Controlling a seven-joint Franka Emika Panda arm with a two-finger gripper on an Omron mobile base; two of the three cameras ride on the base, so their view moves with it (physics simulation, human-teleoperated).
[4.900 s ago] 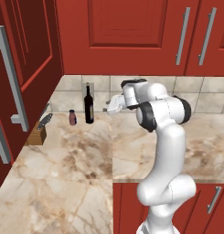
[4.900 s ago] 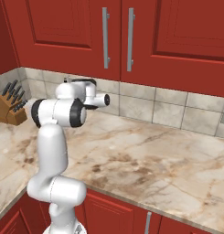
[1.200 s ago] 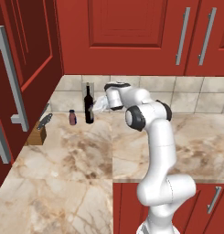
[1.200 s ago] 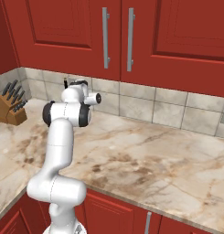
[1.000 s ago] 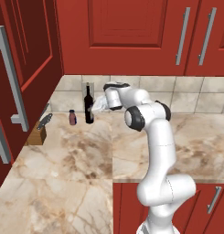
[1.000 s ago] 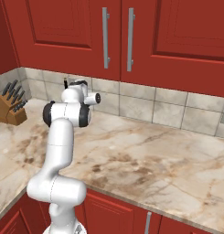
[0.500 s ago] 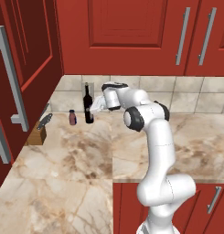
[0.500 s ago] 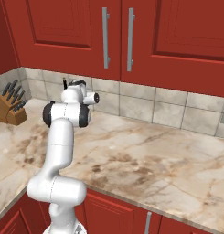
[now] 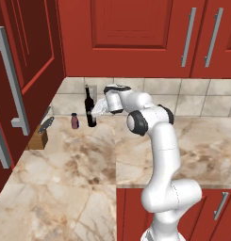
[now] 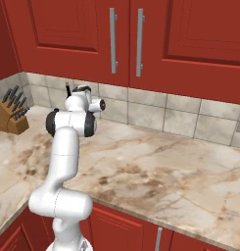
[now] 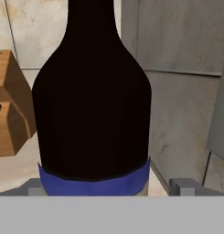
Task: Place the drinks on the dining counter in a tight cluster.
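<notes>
Dark wine bottle (image 11: 93, 96) upright, between open gripper (image 11: 111, 186) tips

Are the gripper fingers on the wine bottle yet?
Cannot tell. In the hand view the wine bottle stands between the fingertips, which flank its blue label, but the grey band hides any contact.

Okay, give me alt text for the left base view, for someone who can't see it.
A white robot arm reaches its pincer to a tall dark wine bottle at the back of a marble wall counter under red cabinets. A small pinkish bottle stands just left of the tall one, and a wooden knife block sits further left.
</notes>
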